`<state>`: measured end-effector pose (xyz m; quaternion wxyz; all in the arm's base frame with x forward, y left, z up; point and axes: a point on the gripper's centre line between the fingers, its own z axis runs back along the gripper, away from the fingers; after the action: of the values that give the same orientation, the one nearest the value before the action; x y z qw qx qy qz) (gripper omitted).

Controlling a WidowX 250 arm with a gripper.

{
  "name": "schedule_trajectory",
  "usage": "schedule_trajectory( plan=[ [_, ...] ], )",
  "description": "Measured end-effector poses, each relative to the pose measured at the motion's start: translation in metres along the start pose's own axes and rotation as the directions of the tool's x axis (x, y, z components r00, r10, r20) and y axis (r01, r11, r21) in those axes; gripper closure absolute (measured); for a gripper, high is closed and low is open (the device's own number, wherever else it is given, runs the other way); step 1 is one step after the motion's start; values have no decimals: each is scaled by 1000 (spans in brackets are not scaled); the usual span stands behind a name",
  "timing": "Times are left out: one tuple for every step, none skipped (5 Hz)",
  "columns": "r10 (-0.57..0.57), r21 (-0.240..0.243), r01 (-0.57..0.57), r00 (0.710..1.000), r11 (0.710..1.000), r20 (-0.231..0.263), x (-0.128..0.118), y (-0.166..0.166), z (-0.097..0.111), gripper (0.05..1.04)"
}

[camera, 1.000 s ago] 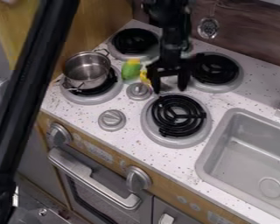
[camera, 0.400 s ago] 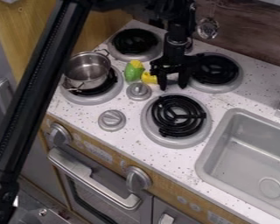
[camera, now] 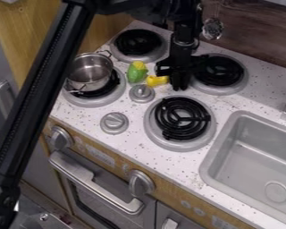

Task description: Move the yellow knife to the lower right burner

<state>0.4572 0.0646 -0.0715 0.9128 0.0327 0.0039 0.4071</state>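
Knife (camera: 157, 81) is pinched at its right end by the hand (camera: 180, 87), so the grasp seems done; carrying it nearer, to the lower right burner (camera: 182, 118), and releasing are left. Pot (camera: 89, 86) stands on the near left burner (camera: 96, 102), with bare metal inside; the sink (camera: 218, 145), at right, shows its drain (camera: 276, 192).

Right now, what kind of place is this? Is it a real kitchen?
It looks like a kitchen, probably a toy one: there's a stovetop with coil burners, a metal pot, and a sink beside them.
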Motion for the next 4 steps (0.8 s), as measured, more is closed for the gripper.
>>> schedule_trajectory(
  plan=[
    [-2,2,2,1000,1000,0,-4,4,-2,1017],
    [-106,3,106,994,994,19,-9,15,2,1007],
    [-277,-38,278,960,960,29,-15,20,19,864],
    [-406,-18,410,908,912,106,-16,39,28,639]
  ],
)
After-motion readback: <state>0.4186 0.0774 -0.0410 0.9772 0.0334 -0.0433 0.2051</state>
